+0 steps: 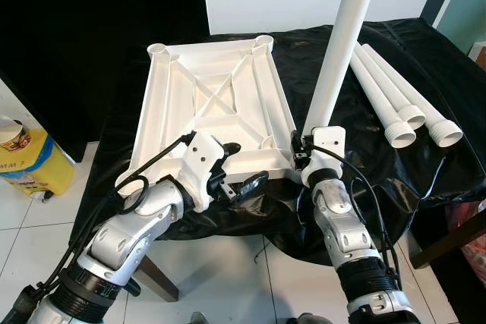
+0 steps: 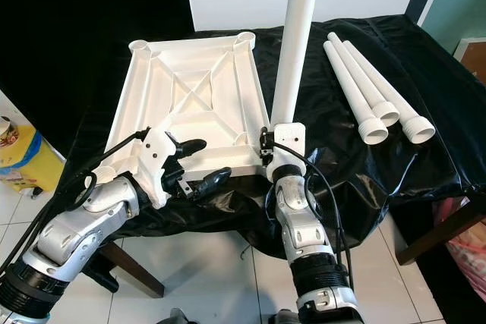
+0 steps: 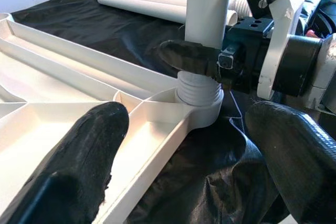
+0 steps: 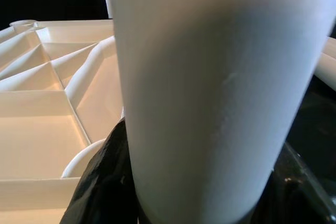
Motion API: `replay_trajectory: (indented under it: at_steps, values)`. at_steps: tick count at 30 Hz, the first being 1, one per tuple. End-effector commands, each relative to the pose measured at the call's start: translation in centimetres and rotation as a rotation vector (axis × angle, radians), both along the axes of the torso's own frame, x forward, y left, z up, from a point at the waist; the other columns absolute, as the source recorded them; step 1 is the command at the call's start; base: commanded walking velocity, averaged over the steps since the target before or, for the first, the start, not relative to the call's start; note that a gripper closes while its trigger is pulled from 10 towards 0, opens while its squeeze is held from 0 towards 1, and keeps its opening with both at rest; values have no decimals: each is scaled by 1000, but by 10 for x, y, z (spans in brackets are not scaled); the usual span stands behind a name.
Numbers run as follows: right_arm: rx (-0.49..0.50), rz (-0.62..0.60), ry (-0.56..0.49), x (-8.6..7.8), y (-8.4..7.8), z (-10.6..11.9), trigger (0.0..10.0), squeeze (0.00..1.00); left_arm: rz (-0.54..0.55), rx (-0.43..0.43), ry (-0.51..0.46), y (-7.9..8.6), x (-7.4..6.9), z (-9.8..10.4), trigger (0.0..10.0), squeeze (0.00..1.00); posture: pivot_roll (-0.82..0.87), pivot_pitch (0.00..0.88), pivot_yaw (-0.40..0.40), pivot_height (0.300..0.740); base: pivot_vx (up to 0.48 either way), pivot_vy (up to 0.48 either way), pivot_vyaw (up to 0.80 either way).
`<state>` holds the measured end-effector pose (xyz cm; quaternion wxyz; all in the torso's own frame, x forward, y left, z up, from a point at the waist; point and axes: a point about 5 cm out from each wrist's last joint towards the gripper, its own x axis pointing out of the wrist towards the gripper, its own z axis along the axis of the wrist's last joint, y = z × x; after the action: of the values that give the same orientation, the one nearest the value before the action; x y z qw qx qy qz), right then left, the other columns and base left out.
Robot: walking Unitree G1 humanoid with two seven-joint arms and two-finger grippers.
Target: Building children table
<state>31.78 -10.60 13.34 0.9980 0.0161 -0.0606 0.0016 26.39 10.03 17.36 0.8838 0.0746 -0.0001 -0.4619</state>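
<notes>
While the tabletop (image 1: 213,104) lies upside down on the black cloth (image 1: 380,157), a leg (image 1: 342,43) is held upright in its near right corner socket (image 3: 202,111), clamped near the base by the right gripper (image 1: 310,142). The left gripper (image 1: 235,168) is spread wide and empty over the near edge. Threads are seen above the socket, so seating looks unfinished; twisting is likely needed next. Three spare legs (image 1: 395,89) are lying on the right.
</notes>
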Motion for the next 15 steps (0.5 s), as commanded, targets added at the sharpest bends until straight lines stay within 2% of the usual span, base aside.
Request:
replay_trajectory:
  at_steps: [1,2,3,6,10,11,15]
  values:
    - [11,-15,77,-4,-1,-16,10000,322,-148,16,15,-1,-7,0,10000,0,-13,50,29,740,0,0,0]
    - [10,-13,73,-4,-1,-15,10000,322,-146,17,14,-1,-6,0,10000,0,-13,50,29,740,0,0,0]
    - [2,-8,51,-5,-1,-12,10000,1000,-144,16,12,-1,-6,0,10000,0,-14,50,29,740,0,0,0]
    - [22,23,-2,-6,-1,-4,10000,1000,-144,12,11,-2,-6,1,10000,0,-16,51,30,740,0,0,0]
    - [20,29,-10,-6,-1,-2,10000,1000,-145,12,11,-2,-6,1,10000,0,-17,53,30,740,0,0,0]
    - [10,58,-24,-6,-4,0,10000,565,-147,11,12,-3,-7,0,10000,0,-20,56,30,740,0,0,0]
    - [13,74,-29,-6,-5,1,10000,565,-148,11,12,-3,-7,0,10000,0,-20,56,30,740,0,0,0]
